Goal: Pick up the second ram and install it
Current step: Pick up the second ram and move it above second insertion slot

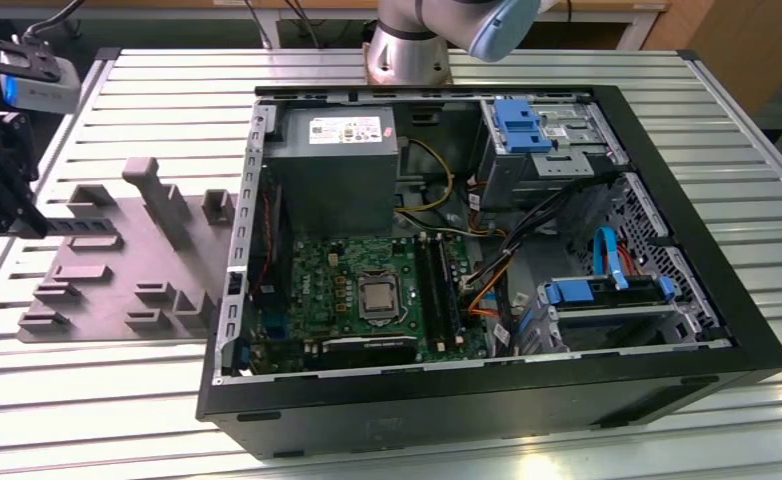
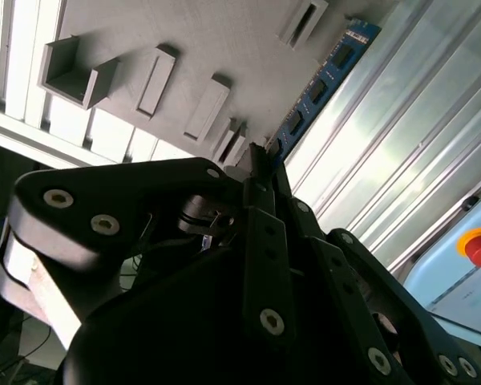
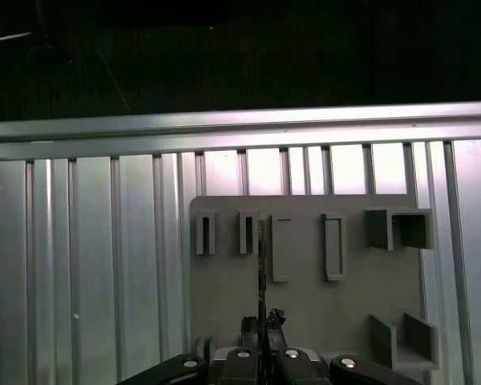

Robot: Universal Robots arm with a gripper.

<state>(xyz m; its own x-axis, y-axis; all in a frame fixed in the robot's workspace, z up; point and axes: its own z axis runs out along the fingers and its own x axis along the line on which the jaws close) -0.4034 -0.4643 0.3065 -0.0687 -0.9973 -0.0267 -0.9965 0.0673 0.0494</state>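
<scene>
1 thin blue stick with dark chips, the second ram (image 2: 325, 80), is pinched at 1 end by the claw (image 2: 260, 156), whose dark fingers are pressed together on it. In the second wrist view the stick runs out from the fingertips, past the rim of a grey holder plate (image 2: 224, 40) and the bench slats beside it. In the first wrist view the ram (image 3: 261, 257) shows edge-on as a narrow dark line rising from the claw (image 3: 261, 325). The plate (image 3: 305, 313) lies beyond it, and the line's free end falls between a narrow slot (image 3: 247, 233) and a wider frame (image 3: 282, 249) of the plate. Whether the stick touches the plate I cannot tell.

In the exterior view the plate (image 1: 111, 260) lies on the slatted metal bench (image 1: 98, 420), close to the bench's edge at the exterior view's left. The arm's dark wrist end hangs over that edge, beside the plate.

An open computer case (image 1: 711, 300) stands just beside the plate, from the middle of the bench toward the exterior view's right. Inside it lie a green motherboard (image 1: 324, 285) with long black slots (image 1: 438, 285), a grey power supply (image 1: 331, 170) and 2 blue drive brackets (image 1: 522, 125) (image 1: 591, 292). The ram, held at the plate, is outside the case and well apart from the motherboard.
</scene>
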